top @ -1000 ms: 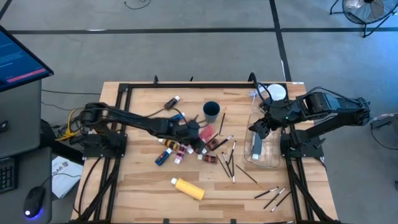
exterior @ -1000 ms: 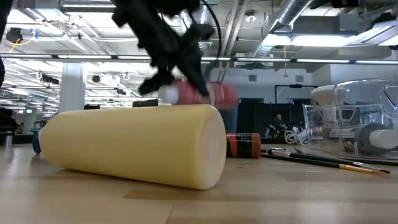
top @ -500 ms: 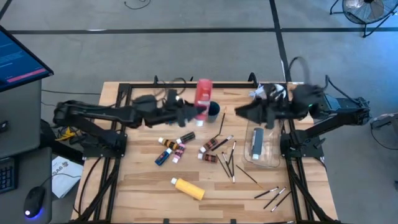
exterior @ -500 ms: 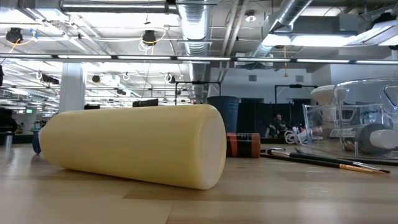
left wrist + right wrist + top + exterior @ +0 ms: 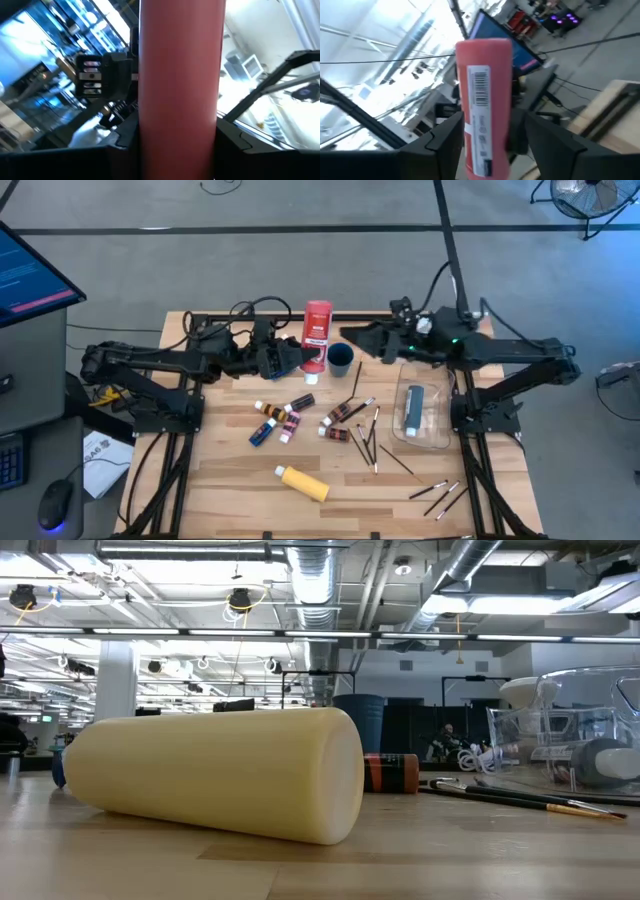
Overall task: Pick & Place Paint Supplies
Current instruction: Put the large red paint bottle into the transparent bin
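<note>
Red bottle (image 5: 317, 330) held aloft over the worktop (image 5: 230, 460) rear by left gripper (image 5: 300, 358), fingers clamped on it. Right gripper (image 5: 352, 338) fingers spread, just beside. One tube (image 5: 414, 408) in clear tray (image 5: 440, 435); tubes, yellow bottle (image 5: 303, 481), brushes (image 5: 437, 495) remain.

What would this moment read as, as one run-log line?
left hand: shut on red bottle, raised | right hand: open, facing the bottle, apart | yellow bottle: lying on table

You had a pale, smooth wooden table (image 5: 220, 480), a matt yellow plastic bottle (image 5: 215, 775), a glossy red plastic bottle (image 5: 317, 330), and a clear glossy plastic container (image 5: 560, 740).
</note>
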### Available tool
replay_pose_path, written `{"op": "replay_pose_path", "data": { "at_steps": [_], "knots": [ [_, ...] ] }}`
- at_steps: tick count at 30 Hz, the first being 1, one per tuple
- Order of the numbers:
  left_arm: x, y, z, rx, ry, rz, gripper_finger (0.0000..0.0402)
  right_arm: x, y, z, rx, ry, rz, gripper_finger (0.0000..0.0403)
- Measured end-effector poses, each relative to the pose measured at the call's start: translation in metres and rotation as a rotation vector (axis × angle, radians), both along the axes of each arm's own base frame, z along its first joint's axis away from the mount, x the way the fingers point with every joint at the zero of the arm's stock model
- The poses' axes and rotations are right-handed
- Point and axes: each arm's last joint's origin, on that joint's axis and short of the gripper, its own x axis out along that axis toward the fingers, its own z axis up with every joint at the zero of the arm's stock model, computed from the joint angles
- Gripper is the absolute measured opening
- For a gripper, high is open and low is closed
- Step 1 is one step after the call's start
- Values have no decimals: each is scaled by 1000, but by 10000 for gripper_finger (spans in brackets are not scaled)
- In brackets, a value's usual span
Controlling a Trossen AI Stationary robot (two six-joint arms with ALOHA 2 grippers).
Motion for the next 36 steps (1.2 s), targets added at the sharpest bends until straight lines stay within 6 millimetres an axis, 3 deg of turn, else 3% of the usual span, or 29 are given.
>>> {"op": "replay_pose_path", "data": {
  "at_steps": [14, 20, 36],
  "knots": [
    [1, 10, -4, -27, 42, -117, 136, 36, 10, -15, 12, -69, 29, 260],
    [1, 15, -4, -27, 52, -99, 136, 41, 7, -13, 16, -100, 18, 258],
    [1, 20, -6, -72, 80, -121, 136, 43, 2, -9, -5, -105, -3, 211]
  ]
}}
